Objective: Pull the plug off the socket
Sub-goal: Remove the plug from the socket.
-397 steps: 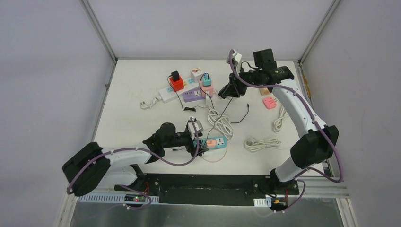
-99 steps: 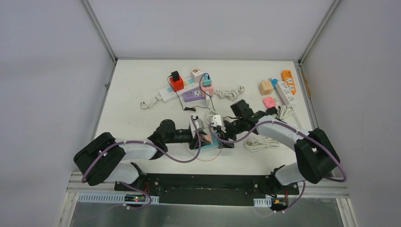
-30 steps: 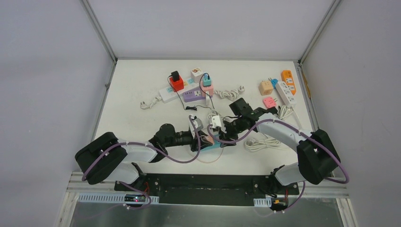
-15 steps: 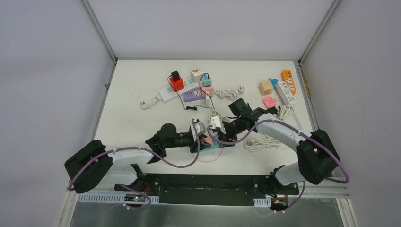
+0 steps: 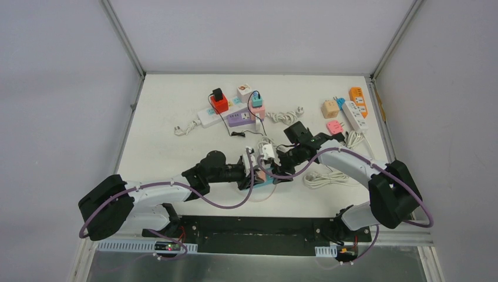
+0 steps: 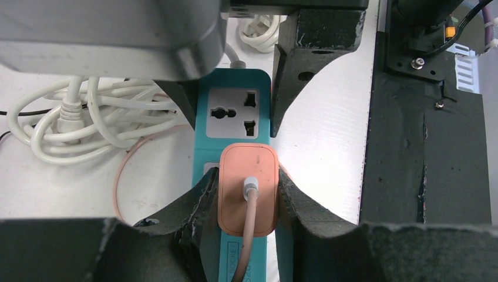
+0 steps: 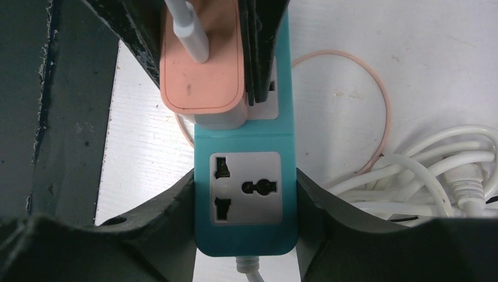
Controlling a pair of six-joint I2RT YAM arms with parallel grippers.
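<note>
We see the left fingers (image 6: 199, 202) closed tight on both flanks of the salmon-pink rectangular plug (image 6: 247, 197), which sits in the socket at the left arm's end of the teal plastic power strip (image 6: 235, 111); the plug looks seated, though from the right wrist view it may be tipped a little, and we cannot tell for sure. The right fingers (image 7: 167, 220) stand partly apart and pinch the strip's other end across its width, beside its free socket; the strip is held tilted above the white table (image 5: 164, 117), near the front edge, between the two arms. A thin pink cord (image 7: 376, 88) loops on the table beside the strip; a coiled white cable (image 6: 76, 123) lies just past it.

Thirteen seconds ago the right arm was up at the back of the table; it has since come down onto the strip. Over the last second the left arm's lower joint has swung out leftwards and its wrist has edged toward the right arm; both grips are unchanged.
</note>
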